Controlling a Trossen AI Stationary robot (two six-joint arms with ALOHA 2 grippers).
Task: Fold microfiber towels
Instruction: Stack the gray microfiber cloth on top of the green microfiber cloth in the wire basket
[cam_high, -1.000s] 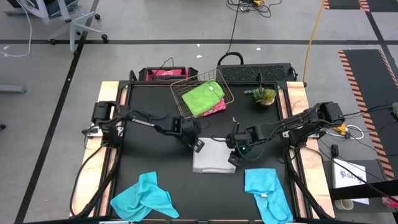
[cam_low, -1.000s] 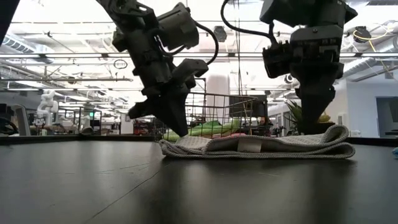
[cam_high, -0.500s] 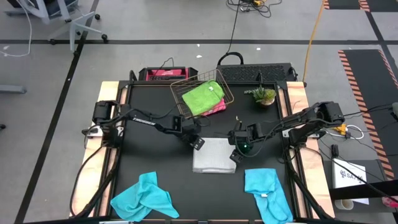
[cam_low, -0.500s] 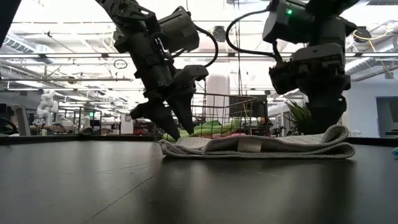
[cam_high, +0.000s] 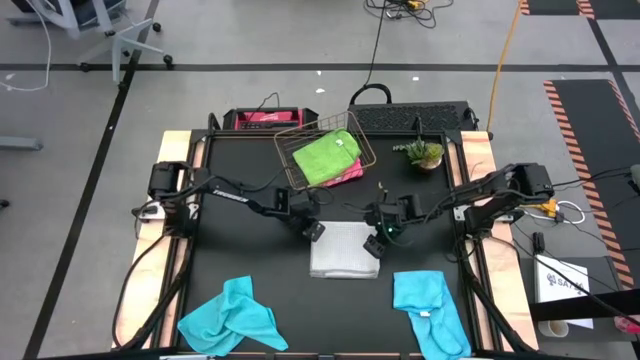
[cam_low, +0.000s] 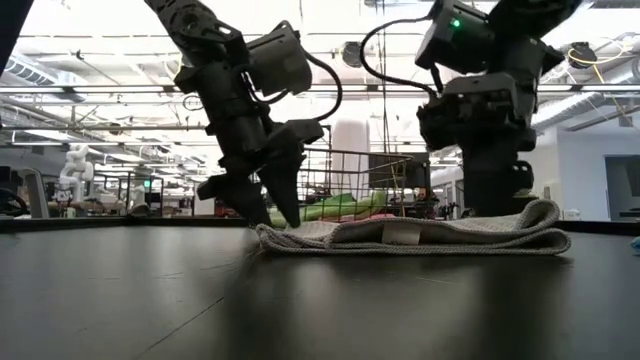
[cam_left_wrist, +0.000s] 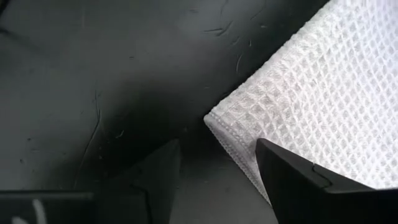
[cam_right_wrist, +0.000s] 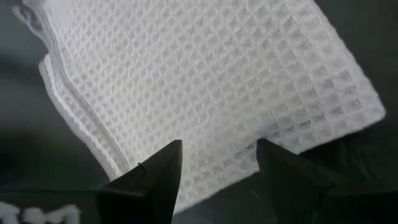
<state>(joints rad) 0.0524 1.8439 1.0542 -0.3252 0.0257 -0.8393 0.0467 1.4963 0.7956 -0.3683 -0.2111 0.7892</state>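
A light grey towel (cam_high: 345, 255) lies folded into a rectangle at the middle of the black table; its stacked layers (cam_low: 420, 232) show in the low view. My left gripper (cam_high: 316, 231) is open at its far left corner (cam_left_wrist: 217, 121), one finger on either side (cam_low: 268, 215). My right gripper (cam_high: 372, 245) hangs open, pointing down over the towel's far right part (cam_right_wrist: 205, 74). A lime green towel (cam_high: 328, 155) and a pink towel (cam_high: 352, 175) lie in the copper wire basket (cam_high: 290, 150). Two turquoise towels (cam_high: 232, 318) (cam_high: 430, 312) lie crumpled near the front edge.
The wire basket stands just beyond the grey towel at the far middle. A small potted plant (cam_high: 425, 153) sits at the far right. A red case (cam_high: 262, 118) and a black case (cam_high: 420, 115) lie behind the table's far edge.
My left gripper has opened at the grey towel's far left corner. My right gripper has gone a little toward the table's far edge and down over the towel's right part, rolling slightly. The towel lies as before.
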